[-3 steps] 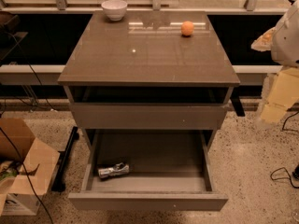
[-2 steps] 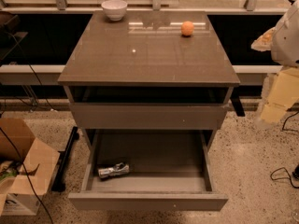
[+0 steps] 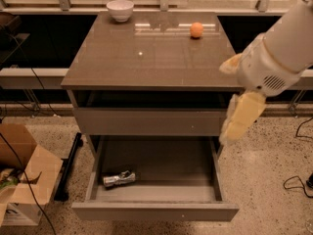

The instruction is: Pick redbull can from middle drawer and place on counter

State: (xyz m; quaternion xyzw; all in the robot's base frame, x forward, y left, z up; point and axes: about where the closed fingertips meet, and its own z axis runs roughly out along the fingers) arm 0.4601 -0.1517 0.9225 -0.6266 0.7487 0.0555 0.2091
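One redbull can (image 3: 119, 178) lies on its side in the middle drawer (image 3: 166, 166), near the drawer's front left corner. Its long axis runs roughly along the drawer front; which end is its top we cannot tell. Our gripper (image 3: 240, 115) hangs above the drawer's right rear corner, with the can down and to the left of it. Its fingers are spread open.

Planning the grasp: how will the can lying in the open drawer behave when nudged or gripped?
The redbull can lies on its side on the middle drawer floor, so a nudge would probably roll it. Small and slim, it is likely light; its shiny metal may slip. The hand hangs by the cabinet's right side.
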